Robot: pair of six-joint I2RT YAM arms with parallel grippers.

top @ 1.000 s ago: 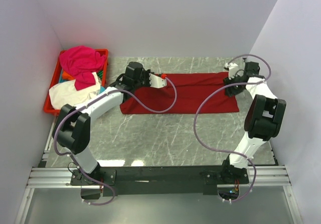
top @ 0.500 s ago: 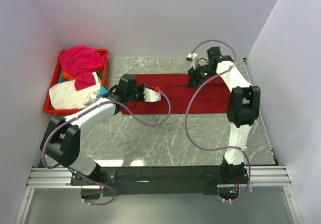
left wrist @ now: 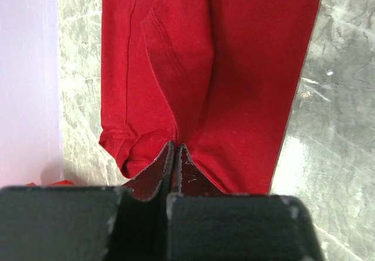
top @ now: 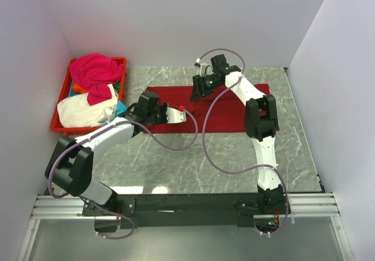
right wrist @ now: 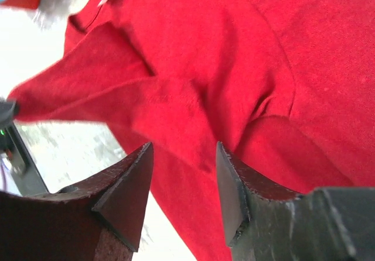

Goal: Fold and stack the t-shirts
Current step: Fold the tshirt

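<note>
1. Grey-veined marble tabletop (top: 176, 155), boxed in by plain pale walls; red crate (top: 58, 126) at the far left, heaped with a magenta t-shirt (top: 94, 71) and a cream-white t-shirt (top: 79, 112).
2. Dark red t-shirt (top: 231, 112) laid as a long band across the middle of the tabletop, mostly flat, rumpled at its left end.
3. Left gripper (left wrist: 174, 151) low over that left end, jaws pressed together; cloth nipped between them or not, cannot tell.
4. Right gripper (right wrist: 183, 155) at the band's far edge near the middle, jaws spread, wrinkled red cloth just beyond the tips, apparently nothing held.
5. Likely handling: light, limp, clinging rather than slippery, prone to sagging and creasing wherever unsupported. Best taken at a hem or corner, two points at once, and kept taut through the fold.
6. Smooth stone-look surface: probably easy for dragging cloth straight.
</note>
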